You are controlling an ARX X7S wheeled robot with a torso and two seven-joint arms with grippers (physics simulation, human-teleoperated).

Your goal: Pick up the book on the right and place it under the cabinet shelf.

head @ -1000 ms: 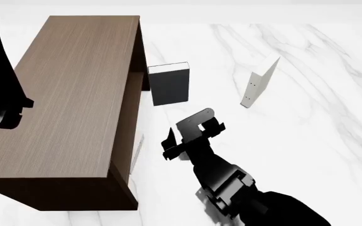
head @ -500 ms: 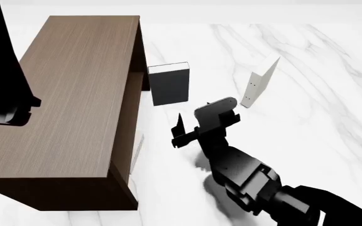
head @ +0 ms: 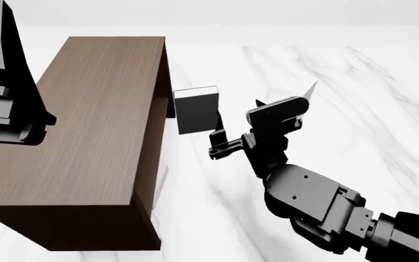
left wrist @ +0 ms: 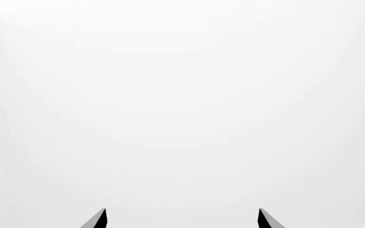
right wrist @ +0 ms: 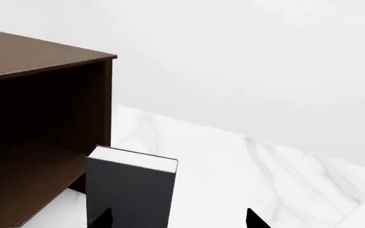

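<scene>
The dark brown cabinet shelf (head: pixel 85 125) stands at the left, its open side facing right, and it also shows in the right wrist view (right wrist: pixel 36 118). A pale grey sliver (head: pixel 161 176) shows low in that open side. I cannot tell whether it is the plain pale book. My right gripper (head: pixel 237 113) is open and empty, raised just right of the upright dark charcoal book (head: pixel 195 109). In its wrist view (right wrist: pixel 177 219) the dark book (right wrist: pixel 129 190) stands before one finger. My left gripper (head: pixel 6 33) is open, held high at the far left; its wrist view (left wrist: pixel 181 219) faces blank white.
The thin white book (head: pixel 311 89) stands behind my right gripper, and only its top corner shows. The marble floor (head: pixel 370 109) stretches away to the right and far side. My right forearm (head: pixel 318 204) crosses the lower right.
My right gripper has risen and moved away and to the right, from low beside the cabinet up to the dark book, and now covers most of the white book. The head view shifted slightly.
</scene>
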